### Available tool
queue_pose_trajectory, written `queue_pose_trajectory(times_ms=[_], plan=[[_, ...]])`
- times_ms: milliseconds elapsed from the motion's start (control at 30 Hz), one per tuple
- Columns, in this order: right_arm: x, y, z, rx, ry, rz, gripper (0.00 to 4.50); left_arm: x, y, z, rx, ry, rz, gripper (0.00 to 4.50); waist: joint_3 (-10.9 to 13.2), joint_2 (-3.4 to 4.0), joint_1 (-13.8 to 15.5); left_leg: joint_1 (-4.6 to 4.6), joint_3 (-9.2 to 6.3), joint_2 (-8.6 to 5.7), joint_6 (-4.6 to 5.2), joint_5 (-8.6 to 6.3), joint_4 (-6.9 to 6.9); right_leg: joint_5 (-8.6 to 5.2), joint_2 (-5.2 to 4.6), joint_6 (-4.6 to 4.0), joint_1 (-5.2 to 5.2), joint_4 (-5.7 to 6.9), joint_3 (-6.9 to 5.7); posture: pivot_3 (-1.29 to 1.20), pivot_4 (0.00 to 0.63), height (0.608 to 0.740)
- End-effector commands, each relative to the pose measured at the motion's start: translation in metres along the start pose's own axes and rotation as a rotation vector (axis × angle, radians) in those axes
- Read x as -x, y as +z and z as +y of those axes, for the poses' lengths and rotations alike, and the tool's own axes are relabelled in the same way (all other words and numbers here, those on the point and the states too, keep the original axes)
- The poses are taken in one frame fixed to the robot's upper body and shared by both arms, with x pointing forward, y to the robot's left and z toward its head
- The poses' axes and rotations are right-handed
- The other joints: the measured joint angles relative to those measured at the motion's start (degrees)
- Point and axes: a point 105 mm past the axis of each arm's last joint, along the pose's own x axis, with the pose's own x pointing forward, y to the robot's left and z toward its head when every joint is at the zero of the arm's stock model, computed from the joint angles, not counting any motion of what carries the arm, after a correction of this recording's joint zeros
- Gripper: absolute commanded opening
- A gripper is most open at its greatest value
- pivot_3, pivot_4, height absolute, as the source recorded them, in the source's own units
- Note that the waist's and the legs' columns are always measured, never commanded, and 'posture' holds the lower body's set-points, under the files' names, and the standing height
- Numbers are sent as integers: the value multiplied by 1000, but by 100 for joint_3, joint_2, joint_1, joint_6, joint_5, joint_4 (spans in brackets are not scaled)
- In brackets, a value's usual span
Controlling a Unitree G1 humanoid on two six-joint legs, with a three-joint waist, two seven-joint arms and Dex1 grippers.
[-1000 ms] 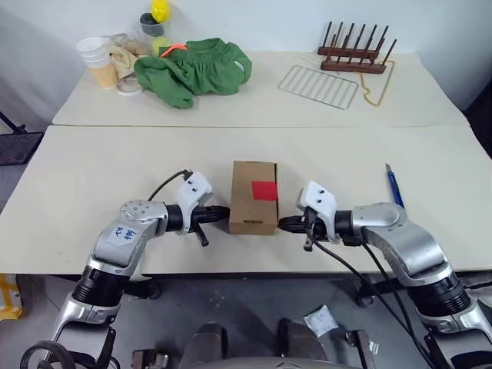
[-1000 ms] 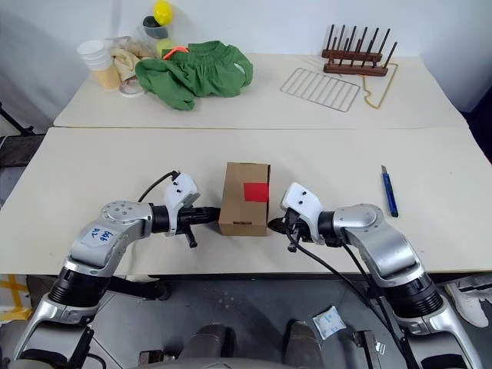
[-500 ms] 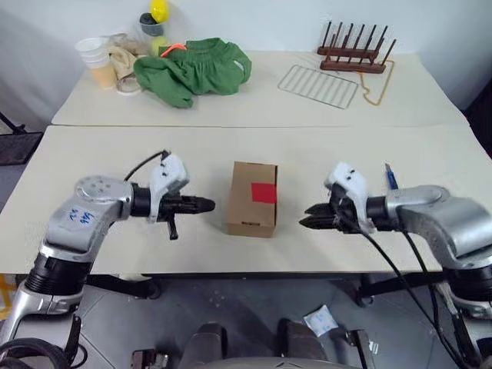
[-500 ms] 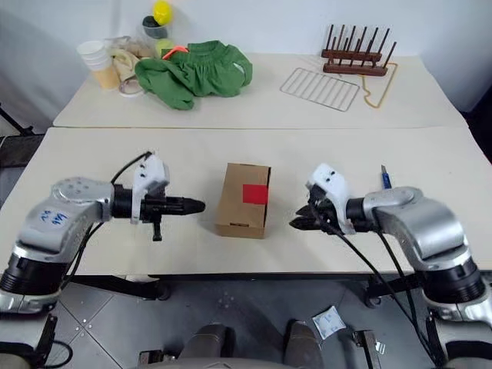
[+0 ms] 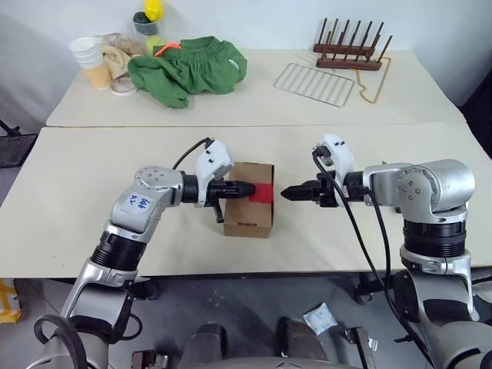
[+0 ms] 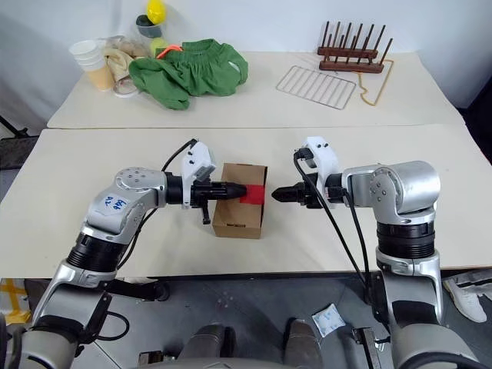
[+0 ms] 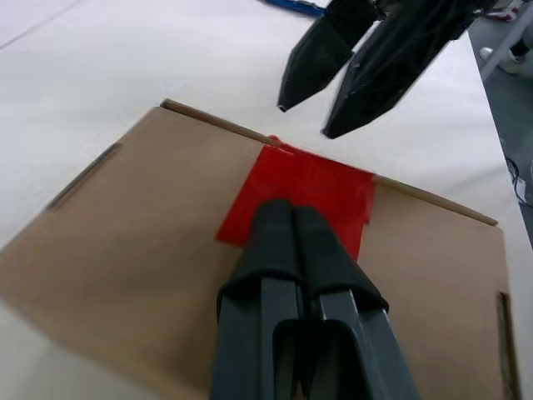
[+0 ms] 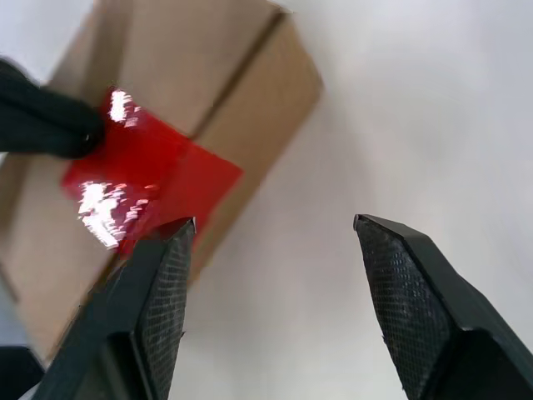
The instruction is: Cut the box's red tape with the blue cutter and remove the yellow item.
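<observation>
The small brown corrugated cardboard box [image 5: 250, 198] rests on the near cream desk [image 5: 92, 192], flaps closed, with the bright red square tape patch [image 7: 301, 200] over its seam at the edge nearest the right arm. The left gripper [image 5: 247, 187], fingers clenched together and empty, hovers over the box top, tips above the tape. The right gripper [image 8: 275, 242] is released, fingers spread wide, holding nothing; it points at the taped edge from just beside the box. The slim dark-blue pen-shaped cutter [image 7: 293, 7] lies on the desk beyond the right gripper, well apart from the box.
</observation>
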Motion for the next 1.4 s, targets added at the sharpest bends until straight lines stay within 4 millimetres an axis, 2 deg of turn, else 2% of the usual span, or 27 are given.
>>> queue_pose_trajectory(times_ms=[33, 233, 433, 900, 1400], plan=[[-2, 7, 1, 13, 2, -34, 3181, -3, 7, -3, -41, -1, -2, 0, 0, 0, -41, 1, 0, 0, 0, 0, 0, 0, 0, 0, 0, 0, 0, 0, 150, 740], [0, 26, 6, 5, 32, -107, 3181, -1, 0, -2, -36, 17, 15, 0, 0, 0, -52, 3, 2, 2, 0, 0, 1, 0, 0, 0, 0, 2, 3, 0, 150, 740], [-2, 27, 14, -2, 77, -91, 3181, 0, -3, -4, -31, 25, 23, 0, 0, 0, -52, 4, 2, 2, 0, 0, 0, 0, 0, 0, 0, 2, 4, 0, 150, 740], [-15, 1, 2, 16, 25, -3, 3181, 2, -3, -2, -24, 49, 21, 0, 0, 0, -55, 8, 5, 2, 0, 0, 0, 0, 0, 0, 2, 3, 7, 0, 150, 740], [-15, -19, -8, 16, -41, 130, 3181, 8, -5, -1, -15, 67, 33, 0, -3, -2, -29, 12, 6, 1, 0, 0, 0, 0, 0, 0, 6, 3, 10, 0, 150, 740]])
